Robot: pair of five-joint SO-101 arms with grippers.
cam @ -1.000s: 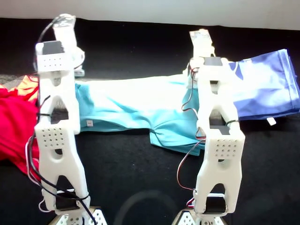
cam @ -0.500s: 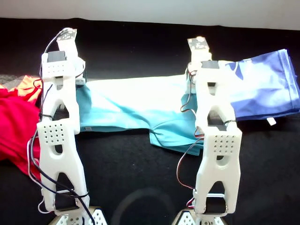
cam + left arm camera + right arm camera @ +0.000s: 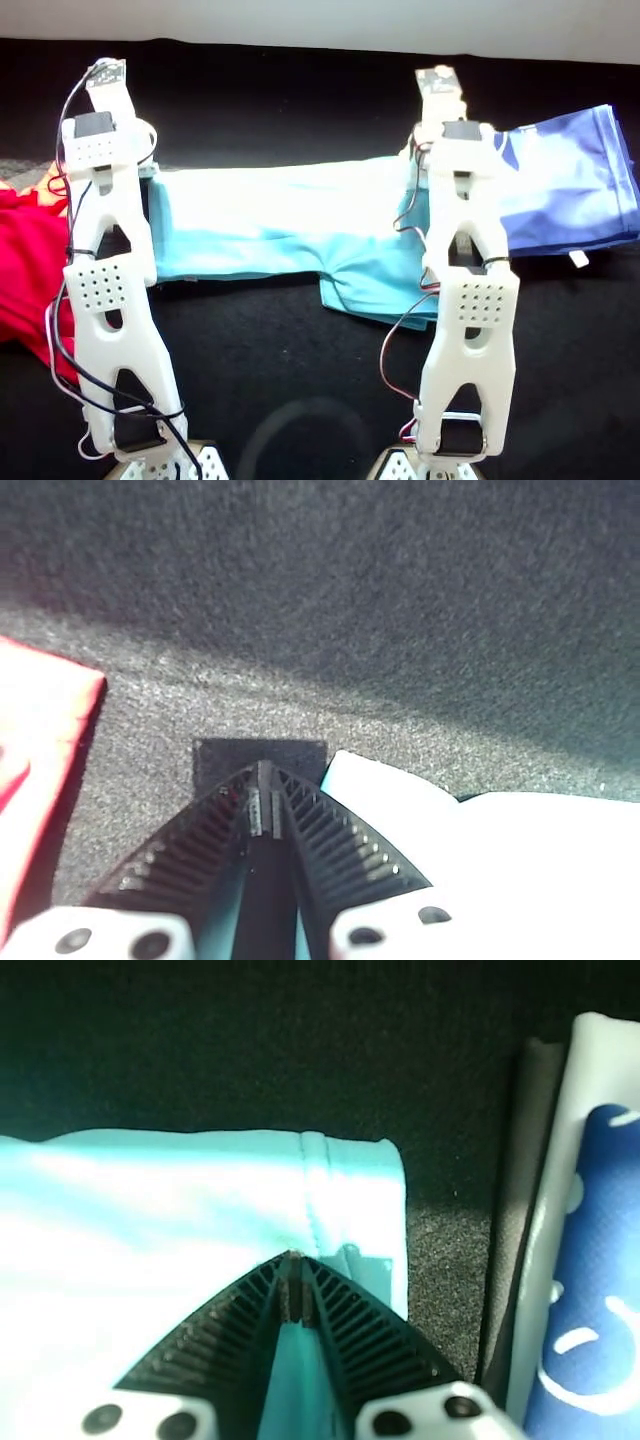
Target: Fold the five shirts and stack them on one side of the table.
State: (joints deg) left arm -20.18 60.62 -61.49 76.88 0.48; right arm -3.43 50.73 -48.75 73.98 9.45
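Observation:
A teal shirt lies stretched in a long band across the black table, held at both ends. My left gripper is shut on its left end, with teal cloth showing between the fingers and the pale shirt edge beside them. My right gripper is shut on the teal shirt near a stitched hem at its right end. A red shirt lies crumpled at the table's left edge. A blue shirt lies flat at the right, just beyond the right gripper.
Both white arms reach from the near edge over the table. Orange cloth peeks out behind the red shirt. Bare black table runs along the far side, and more lies in front of the teal shirt.
The left arm has swung to the left with the shirt's end, pulling the teal shirt longer and flatter. The right arm has shifted slightly to the right.

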